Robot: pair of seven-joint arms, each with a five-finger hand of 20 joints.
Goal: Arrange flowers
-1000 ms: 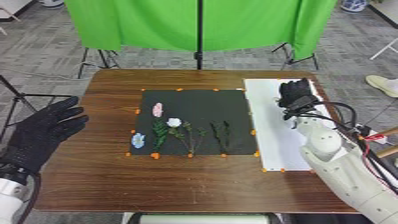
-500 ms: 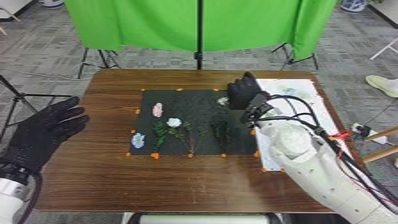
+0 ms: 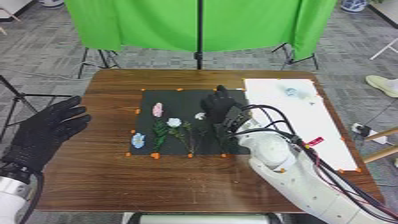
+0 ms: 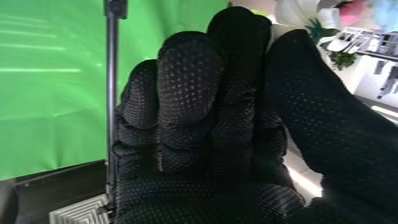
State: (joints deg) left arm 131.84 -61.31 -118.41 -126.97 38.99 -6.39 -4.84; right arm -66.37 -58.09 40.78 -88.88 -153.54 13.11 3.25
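Right hand (image 3: 218,102): While poised over the right part of the black mat (image 3: 185,96), seemingly clamped, thumb against near-straight fingers, on a white blossom (image 3: 200,116); likely pinched below the petals to spare them.
Left hand (image 3: 44,130): relaxed and apart, well left of the mat; probably parked there to leave room.
Black mat: laid with a pink flower (image 3: 157,109), a white rose (image 3: 173,122), a blue flower (image 3: 138,140) and green sprigs (image 3: 160,131), spaced out, presumably to compose a flat arrangement.
White sheet (image 3: 266,100): set just beside the mat, bearing a pale blue patch (image 3: 291,92); perhaps meant as a supply area.
Head view: giving the whole layout, with the grip partly hidden.
Right wrist view: showing large petals by the thumb tip and green leaves (image 4: 342,59) nearby, but none of the mat; exact stem contact, cannot tell.
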